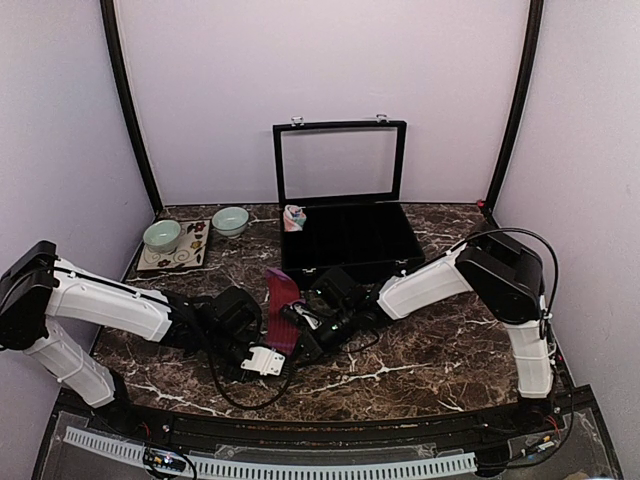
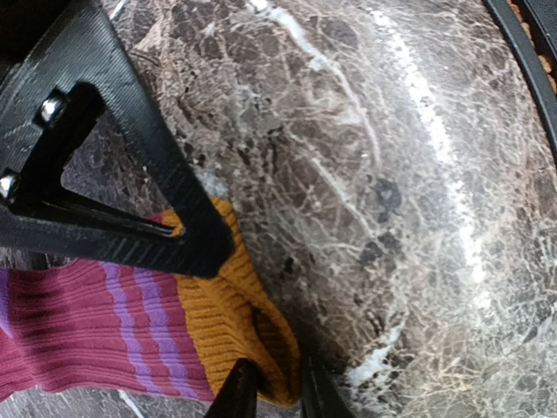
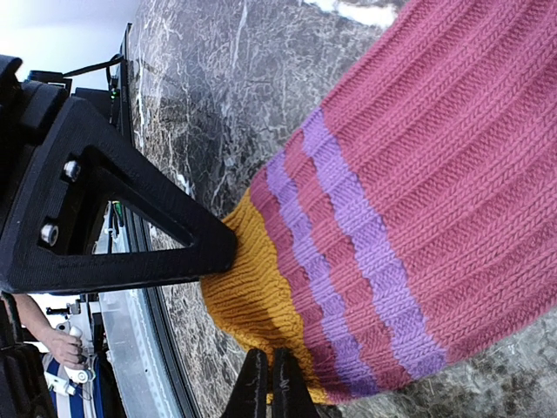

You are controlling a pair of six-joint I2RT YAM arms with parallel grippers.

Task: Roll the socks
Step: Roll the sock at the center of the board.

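Top: maroon sock (image 1: 282, 305) lies mid-desk (image 1: 440, 350), just in front of the open black case (image 1: 340, 127). Both arms meet over its near end. Pink sock (image 1: 294, 217) sits at the case's back-L corner.
L wrist: L fingers (image 2: 231, 318) straddle the orange cuff, R gripper's tip touching it; can't tell if clamped.
R wrist: R fingers (image 3: 248, 318) closed on the same cuff, fabric pinched btwn tips, striped part running up-right.
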